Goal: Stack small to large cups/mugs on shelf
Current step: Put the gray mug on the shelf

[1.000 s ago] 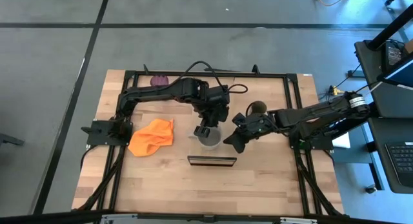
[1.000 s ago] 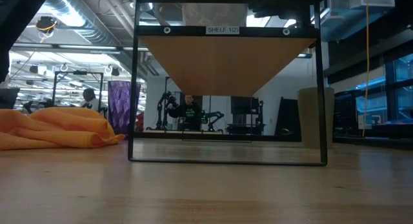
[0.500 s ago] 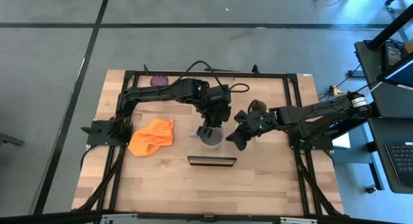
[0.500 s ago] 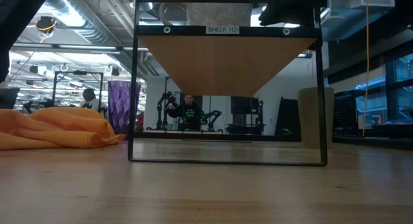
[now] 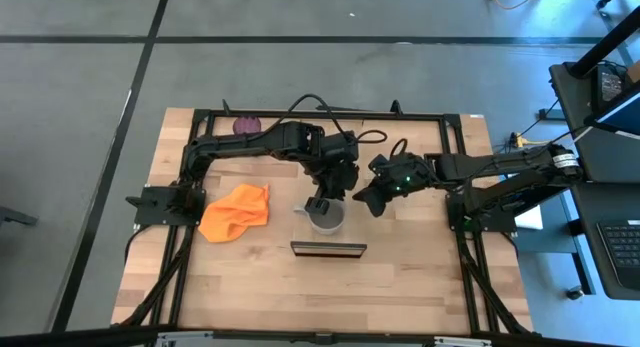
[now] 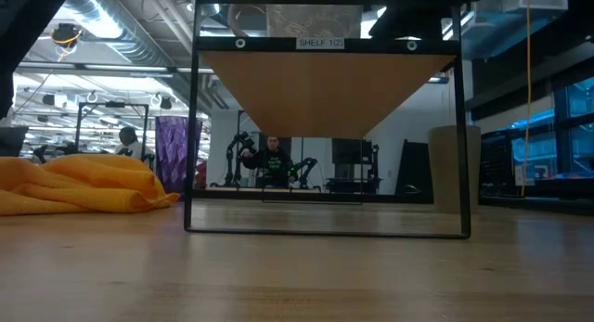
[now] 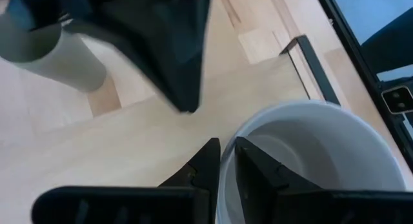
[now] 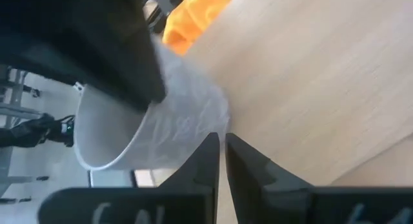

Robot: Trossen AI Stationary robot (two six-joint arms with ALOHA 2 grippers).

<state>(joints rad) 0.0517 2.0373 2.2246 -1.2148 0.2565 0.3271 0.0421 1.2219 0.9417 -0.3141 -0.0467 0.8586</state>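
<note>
gripping the grey mug [image 5: 325,216] rim, left gripper [image 5: 321,202]; right gripper [image 5: 371,201] beside

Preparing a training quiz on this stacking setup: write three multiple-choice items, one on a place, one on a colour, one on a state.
1. The orange cloth lies
A. on the shelf
B. on the table, on the left arm's side of the grey mug
C. inside the mug

2. The tumbler at the table's far edge is
A. purple
B. yellow
C. red

3. The left pincer is
A. open over the cloth
B. parked off the table
C. shut on the mug's rim

Key: B, the high view shows the cloth beside the mug; A, its top shows purple; C, the left wrist view shows the rim between its fingers.
</note>
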